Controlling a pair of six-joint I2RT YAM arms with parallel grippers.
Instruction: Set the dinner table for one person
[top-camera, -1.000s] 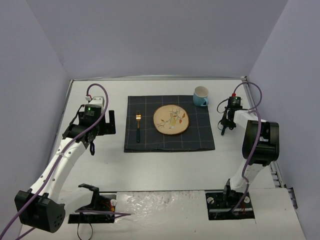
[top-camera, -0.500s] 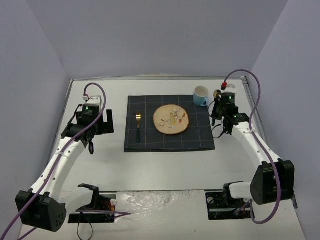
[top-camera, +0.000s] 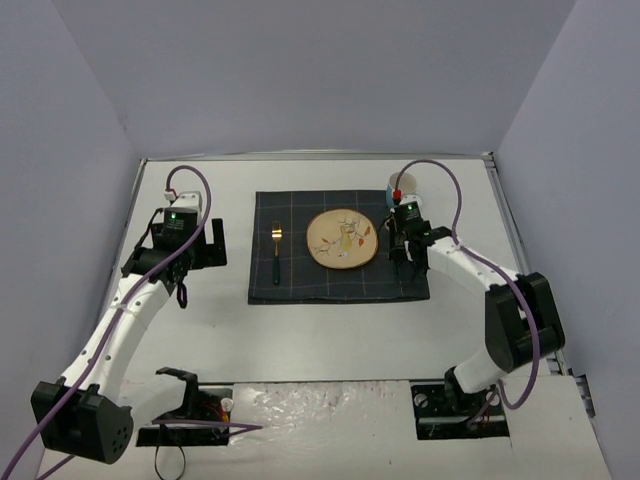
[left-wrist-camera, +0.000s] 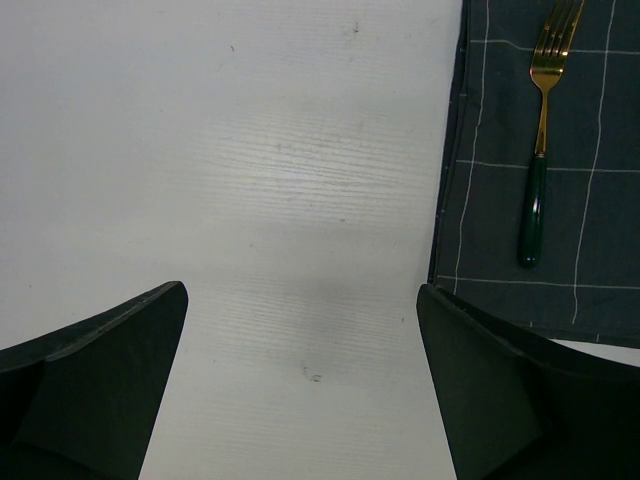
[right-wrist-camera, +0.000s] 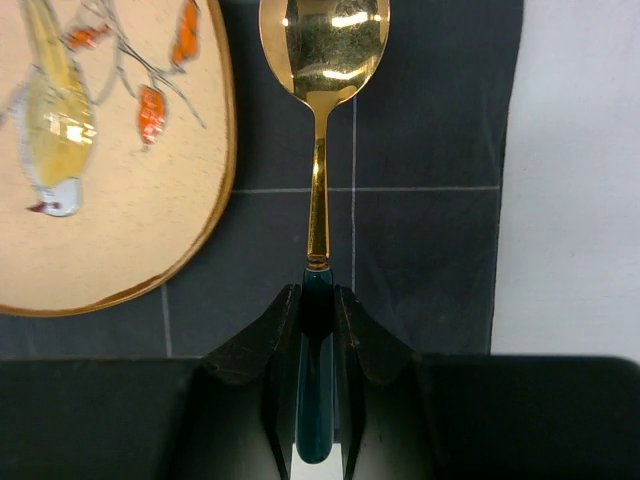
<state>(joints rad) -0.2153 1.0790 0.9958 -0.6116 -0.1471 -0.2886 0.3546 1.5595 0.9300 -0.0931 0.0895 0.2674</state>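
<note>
As walls (top-camera: 300, 80) ring table (top-camera: 330, 335), left end effector (left-wrist-camera: 300, 288) gapes; right end effector (right-wrist-camera: 318, 293) pinches spoon (right-wrist-camera: 325, 45).

Fork (top-camera: 276, 252) left, spoon (right-wrist-camera: 318, 210) right of plate (top-camera: 342, 239) on mat (top-camera: 300, 285)

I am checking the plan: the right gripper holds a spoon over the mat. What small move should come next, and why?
Probably lower the spoon onto the mat. The right gripper is shut on its green handle, and the spoon is over the bare mat strip right of the plate.
</note>
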